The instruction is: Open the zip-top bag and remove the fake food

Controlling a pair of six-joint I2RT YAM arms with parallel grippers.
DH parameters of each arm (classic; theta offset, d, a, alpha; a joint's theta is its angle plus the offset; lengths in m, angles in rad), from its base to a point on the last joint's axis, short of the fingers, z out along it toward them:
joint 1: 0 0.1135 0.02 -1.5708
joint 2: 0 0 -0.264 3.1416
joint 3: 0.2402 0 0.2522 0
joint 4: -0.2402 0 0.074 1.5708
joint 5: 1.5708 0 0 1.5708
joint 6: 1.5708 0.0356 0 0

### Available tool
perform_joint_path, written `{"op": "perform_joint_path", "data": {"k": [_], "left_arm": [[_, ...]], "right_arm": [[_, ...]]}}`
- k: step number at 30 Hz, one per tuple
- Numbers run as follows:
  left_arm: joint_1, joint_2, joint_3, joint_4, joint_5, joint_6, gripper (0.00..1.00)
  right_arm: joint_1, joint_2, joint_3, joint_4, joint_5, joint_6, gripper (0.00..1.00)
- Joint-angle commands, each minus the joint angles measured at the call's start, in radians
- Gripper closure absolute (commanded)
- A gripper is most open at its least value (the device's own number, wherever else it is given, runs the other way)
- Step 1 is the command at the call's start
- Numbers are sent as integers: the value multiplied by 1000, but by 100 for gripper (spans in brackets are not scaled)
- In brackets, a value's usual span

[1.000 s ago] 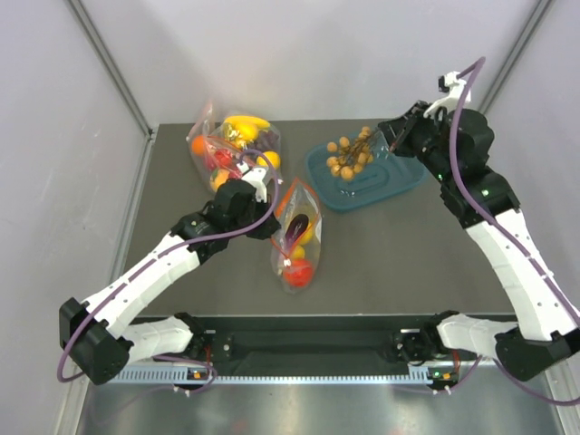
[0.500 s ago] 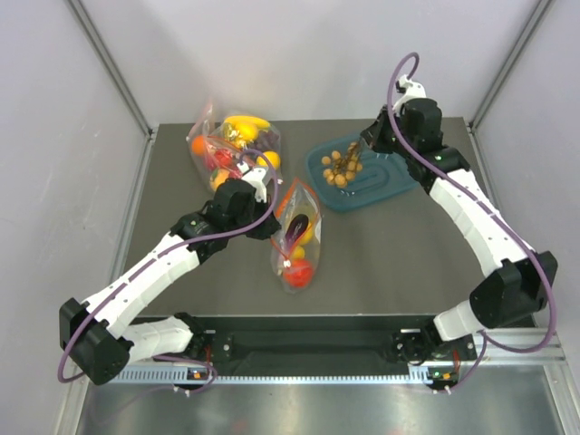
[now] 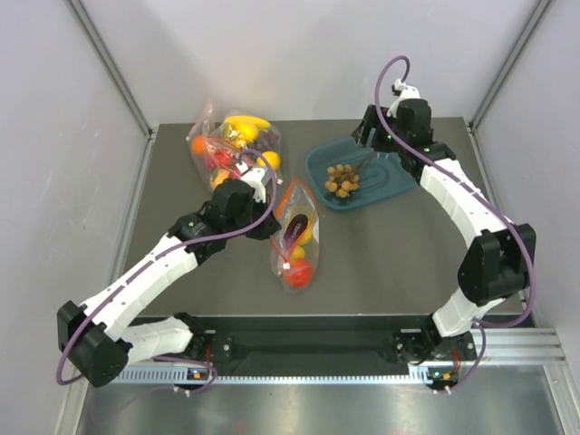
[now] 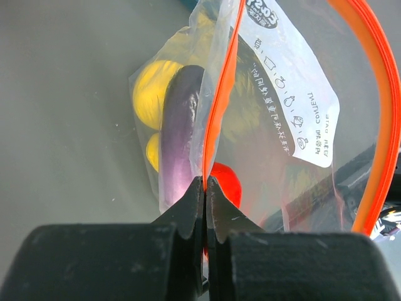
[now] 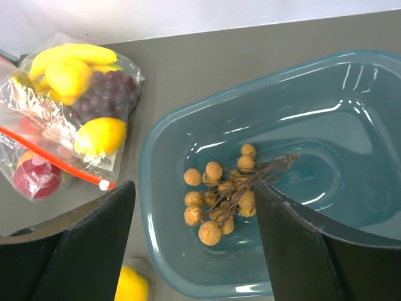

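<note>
1. Left gripper [image 4: 205, 188]: I see the jaws closed tight on the red-orange zip strip [image 4: 219, 106] of the zip-top bag [image 3: 297, 237]. From above, the wrist covers the fingertips.
2. The bag lies near the middle of the tabletop [image 3: 408, 263], slightly toward the left edge. Its strip end points to the far edge.
3. In the left wrist view a second run of the strip curves down the right side, apart from the pinched run. The gripper hides its lower end.
4. Through the film I can make out a purple eggplant [image 4: 178, 125], a yellow lemon [image 4: 150, 94] and a red tomato [image 4: 227, 182]. More yellow sits behind the printed label [image 4: 294, 106], but I cannot tell its shape.
5. Right gripper [image 5: 193, 188]: the fingers are spread wide, with nothing between them. It hangs over the teal tray [image 3: 399, 186] toward the far right corner.
6. The brown knobbly cluster [image 5: 225, 194] lies inside the tray, clear of both fingers.
7. A second bag [image 3: 231, 145] of fruit sits toward the far left corner. It is just beyond the left wrist. The right wrist view crops its left side.
</note>
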Motion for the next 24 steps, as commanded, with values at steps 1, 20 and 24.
{"op": "perform_joint_path", "data": {"k": [1,20,24], "left_arm": [[3,-31,2,7,2,17,100],[4,-40,-9,4,-10,17,100],[4,-40,-11,8,-7,17,100]], "right_arm": [[-19,-38,46,60,-5,0,24],[404,-270,48,-99,-309,126,23],[477,-262,8,-50,-352,196,24]]}}
